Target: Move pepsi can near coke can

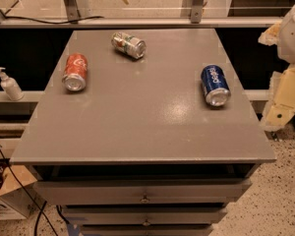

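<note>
The pepsi can (215, 85), dark blue with white lettering, lies on its side at the right of the grey table top (142, 122), with its silver end facing the front. The coke can (75, 72), red with white script, lies on its side at the left of the table. The two cans are far apart. My gripper (279, 113) hangs with the cream-coloured arm off the table's right edge, to the right of the pepsi can and not touching it. It holds nothing that I can see.
A silver-green can (129, 44) lies on its side at the back middle of the table. A white pump bottle (10, 85) stands on a ledge to the left. Drawers (145, 193) sit below the table top. Cables and a cardboard box (10, 193) lie on the floor at the left.
</note>
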`<action>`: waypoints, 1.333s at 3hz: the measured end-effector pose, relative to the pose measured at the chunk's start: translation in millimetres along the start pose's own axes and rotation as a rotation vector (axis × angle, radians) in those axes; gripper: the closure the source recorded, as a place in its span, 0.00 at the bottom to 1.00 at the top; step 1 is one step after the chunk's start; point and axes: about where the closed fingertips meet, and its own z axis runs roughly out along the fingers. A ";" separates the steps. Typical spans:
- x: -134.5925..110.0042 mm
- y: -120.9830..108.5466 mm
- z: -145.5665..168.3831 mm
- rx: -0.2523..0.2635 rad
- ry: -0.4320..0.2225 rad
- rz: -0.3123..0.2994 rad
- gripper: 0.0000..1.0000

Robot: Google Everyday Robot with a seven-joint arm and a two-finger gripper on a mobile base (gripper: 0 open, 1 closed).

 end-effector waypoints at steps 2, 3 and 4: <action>-4.2 -11.7 8.6 0.018 -0.029 0.006 0.00; -3.2 -9.4 5.8 0.019 -0.082 0.013 0.00; -21.5 -19.8 15.2 0.029 -0.194 0.030 0.00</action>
